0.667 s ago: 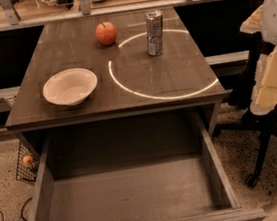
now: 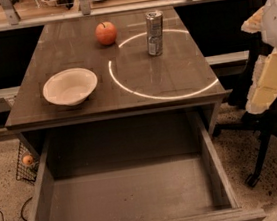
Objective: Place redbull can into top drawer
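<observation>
The redbull can (image 2: 154, 26) stands upright on the far right part of the dark tabletop (image 2: 70, 50), inside a bright ring of light. The top drawer (image 2: 131, 196) is pulled fully open below the table's front edge, and its flat bottom is bare. My arm shows as cream and white blocks at the right edge, with the gripper (image 2: 263, 93) at its lower end, off the table's right side, well right of and nearer than the can. It holds nothing that I can see.
A red-orange apple (image 2: 106, 33) sits left of the can. A white bowl (image 2: 70, 86) sits on the left front of the table. A black office chair (image 2: 272, 131) stands to the right. A wire basket (image 2: 26, 161) is on the floor at left.
</observation>
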Controlling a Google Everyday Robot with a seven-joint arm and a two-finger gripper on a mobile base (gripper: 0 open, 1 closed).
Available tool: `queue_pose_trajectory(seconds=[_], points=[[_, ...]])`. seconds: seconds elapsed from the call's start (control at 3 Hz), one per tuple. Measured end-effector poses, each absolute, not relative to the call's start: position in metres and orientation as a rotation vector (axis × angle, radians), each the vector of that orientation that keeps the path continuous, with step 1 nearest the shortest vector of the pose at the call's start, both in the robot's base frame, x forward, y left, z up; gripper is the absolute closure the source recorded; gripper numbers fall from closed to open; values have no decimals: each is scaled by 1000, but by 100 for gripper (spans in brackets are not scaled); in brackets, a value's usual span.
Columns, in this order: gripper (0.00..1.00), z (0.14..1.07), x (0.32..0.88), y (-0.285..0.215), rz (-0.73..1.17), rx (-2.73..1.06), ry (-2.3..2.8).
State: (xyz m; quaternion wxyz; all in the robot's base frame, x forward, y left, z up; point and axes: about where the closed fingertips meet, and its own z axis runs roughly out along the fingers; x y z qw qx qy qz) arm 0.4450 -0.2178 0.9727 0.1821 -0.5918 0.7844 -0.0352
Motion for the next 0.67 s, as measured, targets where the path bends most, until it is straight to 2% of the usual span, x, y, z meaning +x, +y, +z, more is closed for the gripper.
queue_pose_trajectory(seconds=[0.67], points=[[0, 902, 476, -235, 187, -1267, 2127]])
